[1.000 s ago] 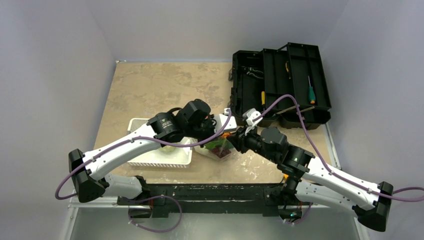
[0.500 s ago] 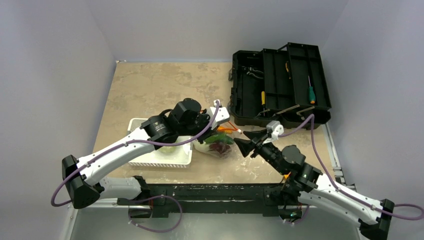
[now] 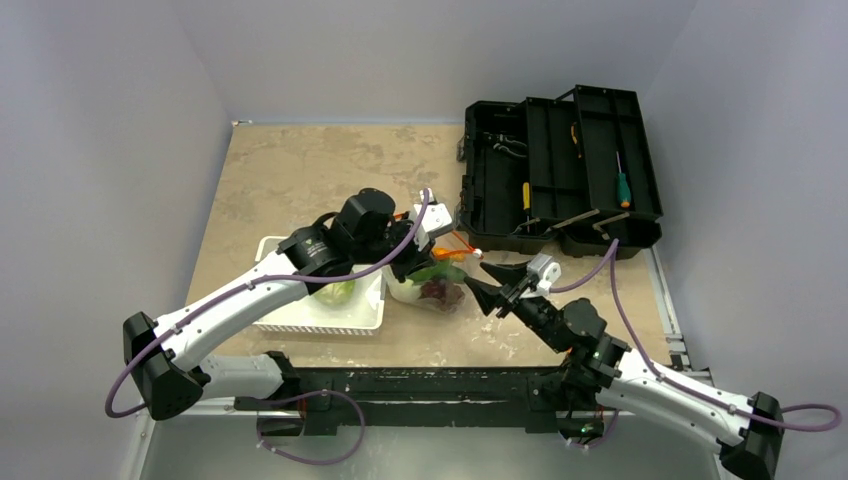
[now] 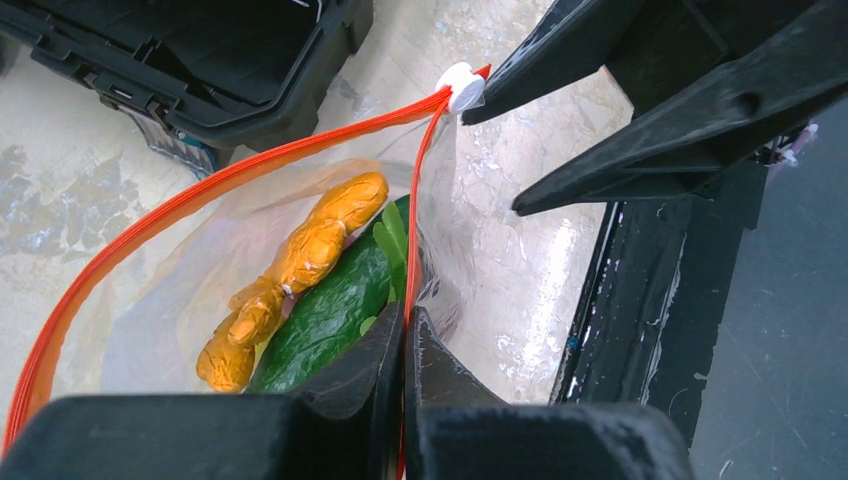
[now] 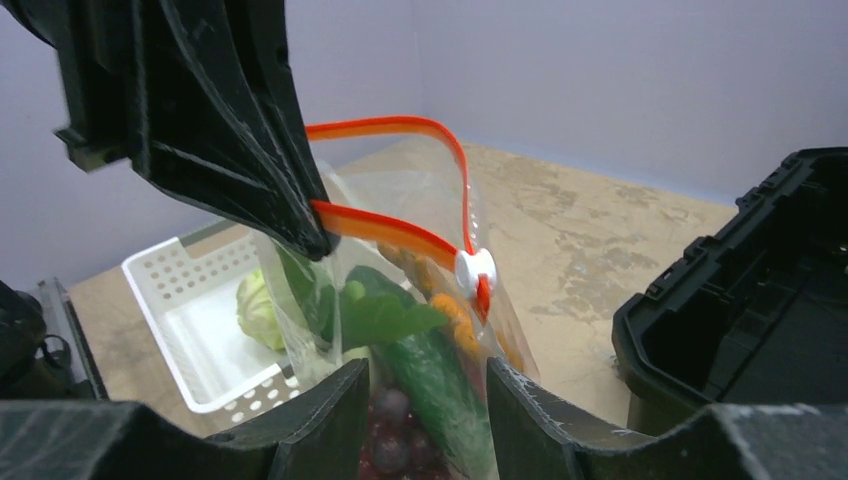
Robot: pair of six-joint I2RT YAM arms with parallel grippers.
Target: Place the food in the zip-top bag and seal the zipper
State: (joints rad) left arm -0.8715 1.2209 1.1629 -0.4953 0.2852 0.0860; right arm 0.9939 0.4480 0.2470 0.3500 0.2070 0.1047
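Note:
The clear zip-top bag (image 3: 432, 292) stands on the table with its mouth held up. My left gripper (image 3: 411, 262) (image 4: 405, 335) is shut on the mouth's edge, pinching the orange-red zipper (image 4: 215, 175) strip. The white slider (image 4: 461, 86) (image 5: 474, 270) sits at the strip's end nearest my right gripper. Inside the bag lies food: a green cucumber (image 4: 330, 312) (image 5: 432, 372), orange pieces (image 4: 300, 258) and purple grapes (image 5: 390, 420). My right gripper (image 3: 477, 276) (image 5: 428, 405) stands open just right of the bag, holding nothing. A green cabbage (image 5: 258, 310) (image 3: 340, 292) remains in the basket.
The white slatted basket (image 3: 300, 318) (image 5: 185, 330) sits left of the bag, under my left arm. An open black toolbox (image 3: 560, 170) (image 5: 740, 310) with tools stands at the back right, close to the bag. Bare tabletop (image 3: 300, 170) stretches behind.
My right gripper has opened but is still close to the bag's mouth. The left gripper, still shut on the bag's edge, has shifted slightly back and left.

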